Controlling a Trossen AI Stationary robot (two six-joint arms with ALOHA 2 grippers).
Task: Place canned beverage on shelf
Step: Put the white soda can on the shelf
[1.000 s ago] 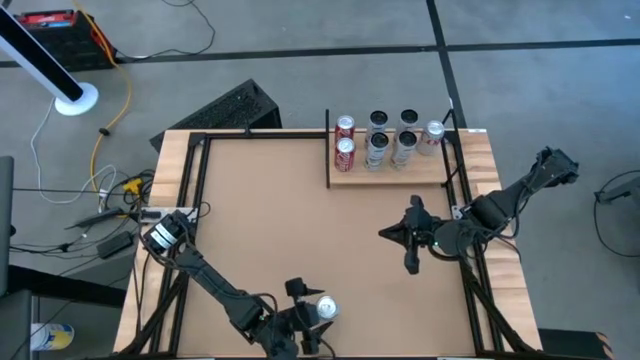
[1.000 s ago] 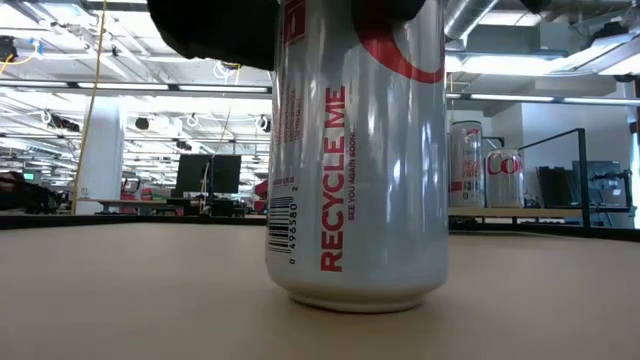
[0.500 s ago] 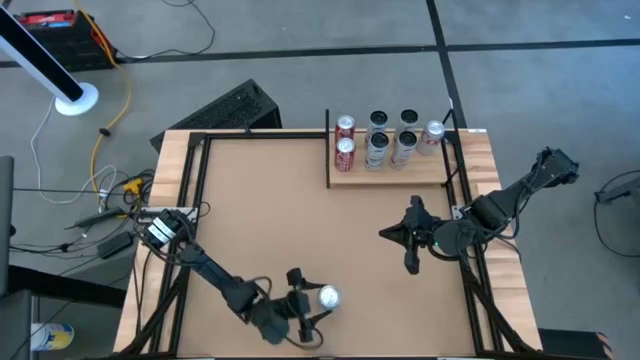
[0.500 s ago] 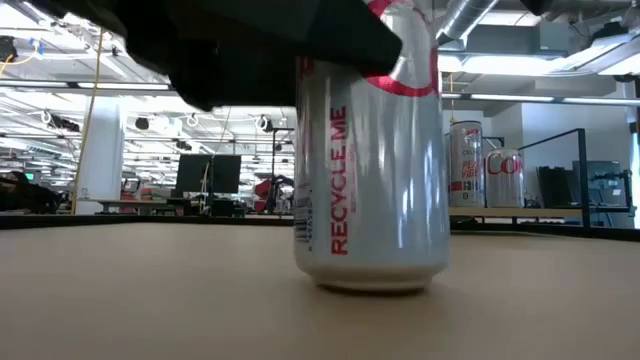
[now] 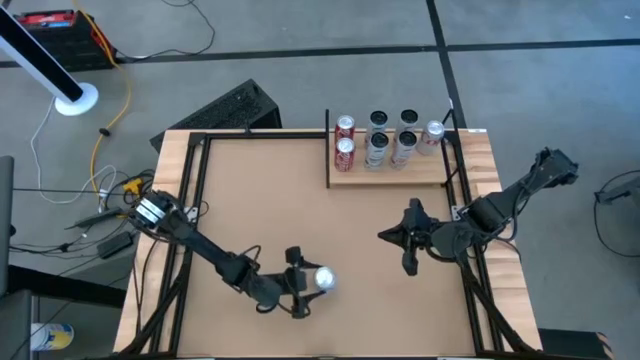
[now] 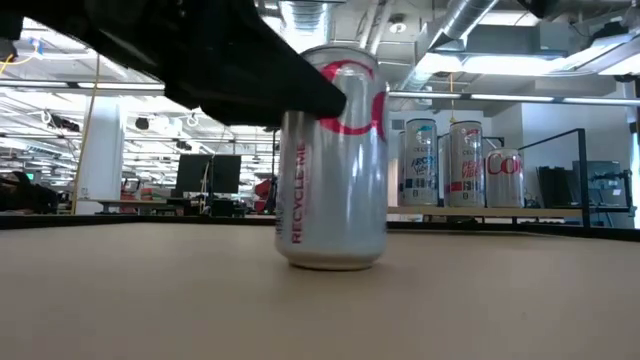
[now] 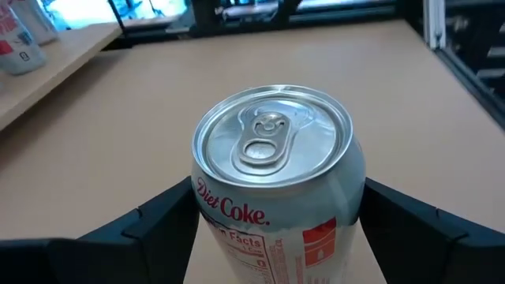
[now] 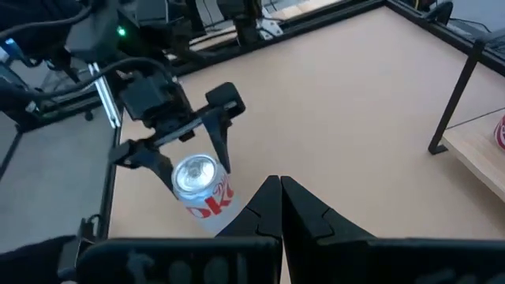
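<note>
Brown tabletop (image 5: 300, 210), framed by dark rails, is carrying everything listed below.

Pale wood-grain shelf (image 5: 400, 175), with a thin black upright bar along its left short edge, is lying at the table's far edge, right of centre. The low view is showing it far off at the right (image 6: 520, 212).

Left arm, dark and jointed, is reaching in from the table's left side toward the near middle. Its left gripper (image 5: 300, 283) is straddling a can, one finger on each side, jaws set to the can's width and pressing its sides. From its own wrist camera the two dark fingers (image 7: 142, 225) are flanking the can closely; the left gripper (image 8: 185, 134) is also showing from the right wrist camera, closed around the can's top.

Right arm is waiting at the table's right side, with the right gripper (image 5: 408, 240) hovering over bare board, its fingers (image 8: 304, 209) pressed together and holding nothing.

Silver Diet Coke can (image 5: 322, 279), the canned beverage in hand, is standing upright on the tabletop near its front edge, well apart from the shelf. Pull tab is sitting unopened on the lid (image 7: 272, 142); red lettering is running up its side (image 6: 330, 160).

Shelf cans (image 5: 385, 138), red and silver, are standing in a group along the shelf's far side.
</note>
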